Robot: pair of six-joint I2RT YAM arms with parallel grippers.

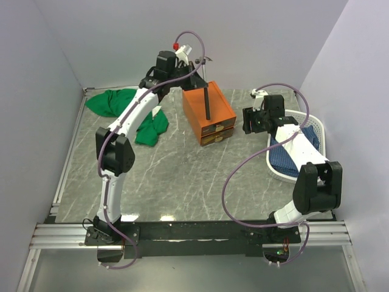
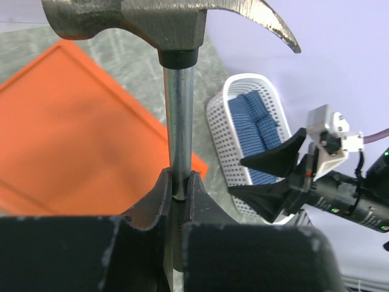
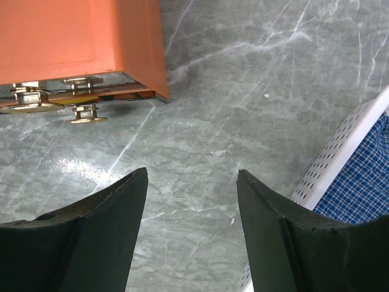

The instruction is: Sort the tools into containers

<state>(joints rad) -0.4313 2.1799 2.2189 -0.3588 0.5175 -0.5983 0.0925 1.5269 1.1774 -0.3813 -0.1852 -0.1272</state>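
**Left arm holds the hammer over the orange box**

The left gripper [image 2: 178,185] is clamped tight on the steel shaft of the hammer [image 2: 158,21], just above the black handle. The head points up past the fingers [image 2: 155,204]. In the top view, the black handle hangs almost straight down over the lid of the orange box [image 1: 194,109]. Whether the handle's end touches the lid cannot be told.

The box stands at the far middle of the grey marble table [image 1: 182,176]. Its 2 drawers [image 1: 216,135] are stacked on the near face, and the right wrist view shows their small brass-coloured knobs [image 3: 85,114].

The right gripper [image 3: 191,176] hovers low to the right of the box, between it and the white perforated basket [image 1: 275,167]. Its jaws are spread wide with nothing between them, only bare table below.

A blue checked cloth [image 1: 298,155] lies in the basket. A green cloth [image 1: 112,102] lies crumpled at the far left of the table, partly under the left arm.
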